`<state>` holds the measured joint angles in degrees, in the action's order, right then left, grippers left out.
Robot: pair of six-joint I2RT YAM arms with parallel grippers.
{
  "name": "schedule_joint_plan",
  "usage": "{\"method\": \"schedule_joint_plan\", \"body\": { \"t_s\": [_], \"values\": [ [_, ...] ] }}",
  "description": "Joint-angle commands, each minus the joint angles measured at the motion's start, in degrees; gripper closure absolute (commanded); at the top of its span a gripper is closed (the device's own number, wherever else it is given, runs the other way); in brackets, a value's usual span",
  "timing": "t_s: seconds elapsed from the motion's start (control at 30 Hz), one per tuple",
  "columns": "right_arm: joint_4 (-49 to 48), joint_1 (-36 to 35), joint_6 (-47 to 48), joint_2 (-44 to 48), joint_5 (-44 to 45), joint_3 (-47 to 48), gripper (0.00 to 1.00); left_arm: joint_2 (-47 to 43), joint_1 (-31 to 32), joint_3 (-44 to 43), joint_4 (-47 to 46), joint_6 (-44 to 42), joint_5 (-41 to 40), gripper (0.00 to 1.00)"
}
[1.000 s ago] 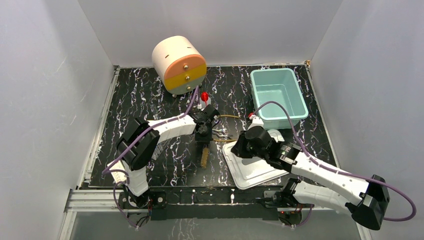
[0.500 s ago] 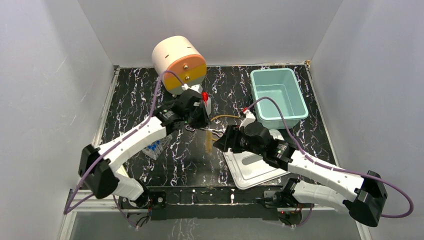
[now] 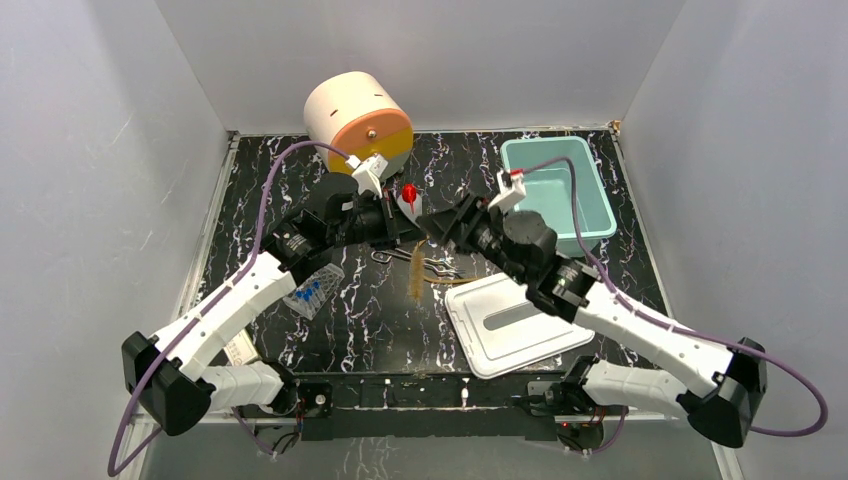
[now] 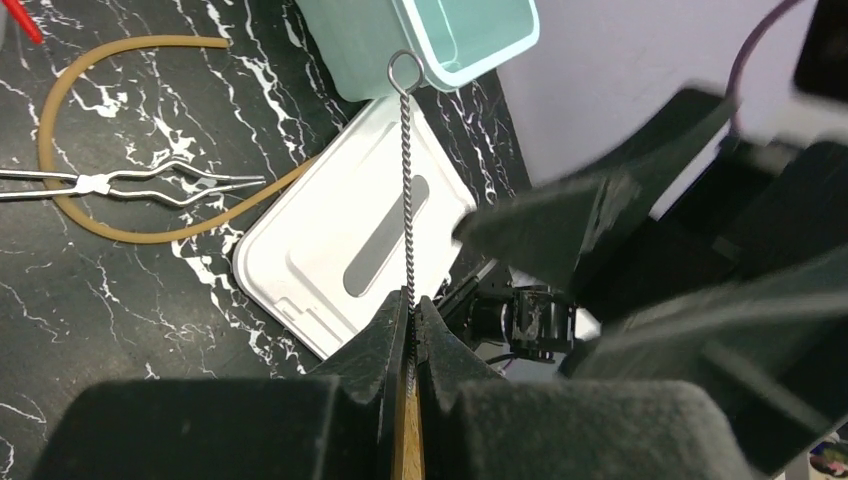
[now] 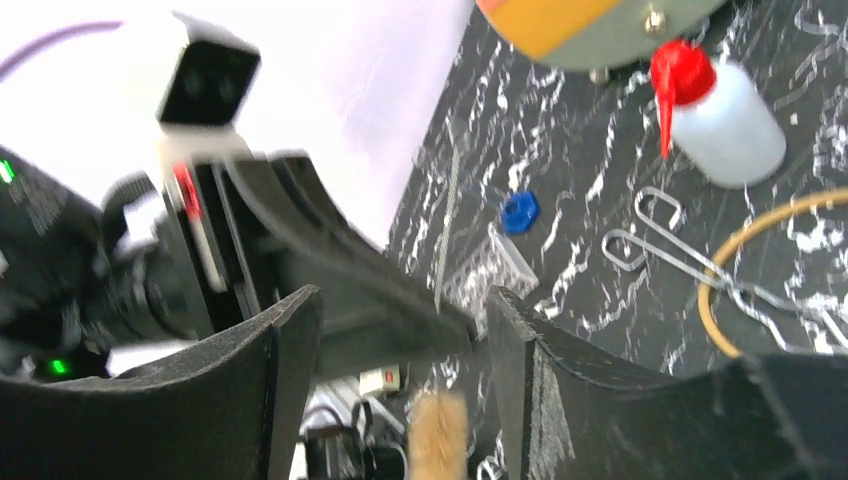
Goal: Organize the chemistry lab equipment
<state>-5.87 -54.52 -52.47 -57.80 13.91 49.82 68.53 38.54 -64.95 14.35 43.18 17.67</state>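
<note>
**Inspector:** Brush location?
**Assistant:** One tube brush [image 4: 407, 200], centre of the left wrist view. The left gripper [image 4: 408, 325] pinches its wire stem.
**Inspector:** Right gripper [image 5: 400, 305]?
**Assistant:** Spread wide beside the brush, gripping nothing. Upper left of the left wrist view: one forceps [image 4: 130, 185], one tubing loop [image 4: 60, 120].

A high near-edge camera overlooks the black marbled table [image 3: 460, 165]; both wrist cameras, facing each other close-up, share the silver metal forceps [image 4: 130, 185].
</note>
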Motion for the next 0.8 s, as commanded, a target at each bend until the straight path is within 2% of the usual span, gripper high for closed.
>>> {"method": "schedule_joint_plan", "body": {
  "t_s": [0.0, 0.07, 0.13, 0.2, 0.3, 0.43, 0.5, 0.77],
  "values": [
    [0.22, 6.86, 1.72, -6.41, -3.0, 8.99, 0.33, -2.19, -0.5, 0.55, -2.78, -1.87, 4.65, 1.0],
    [0.66, 8.47, 1.45, -8.2, -5.92, 10.26, 0.39, -2.46, -0.49, 0.59, -2.8, -2.0, 4.69, 1.0],
    [0.54, 8.81, 2.34, -9.34, -8.11, 11.08, 0.5, -2.57, -0.5, 0.37, -2.63, -2.05, 4.38, 1.0],
    [0.42, 8.82, 2.98, -10.04, -10.28, 11.34, 0.53, -2.52, -0.58, -0.03, -2.18, -2.05, 3.83, 1.0],
    [0.83, 8.86, 3.77, -10.42, -13.36, 10.91, 0.53, -2.37, -0.58, -0.25, -2.39, -1.88, 3.82, 1.0],
    [0.52, 8.84, 4.39, -9.69, -16.45, 9.6, 0.43, -1.72, -0.62, -0.89, -2.05, -1.76, 3.71, 1.0],
    [0.46, 8.87, 4.46, -9.32, -16.72, 9.07, 0.44, -1.71, -0.68, -1.15, -2.46, -1.78, 4.28, 1.0],
    [0.47, 8.95, 4.57, -10.61, -18.72, 10.1, 0.77, -1.74, -0.75, -2.28, -3.27, -2.47, 6.29, 1.0]
  ]
}}
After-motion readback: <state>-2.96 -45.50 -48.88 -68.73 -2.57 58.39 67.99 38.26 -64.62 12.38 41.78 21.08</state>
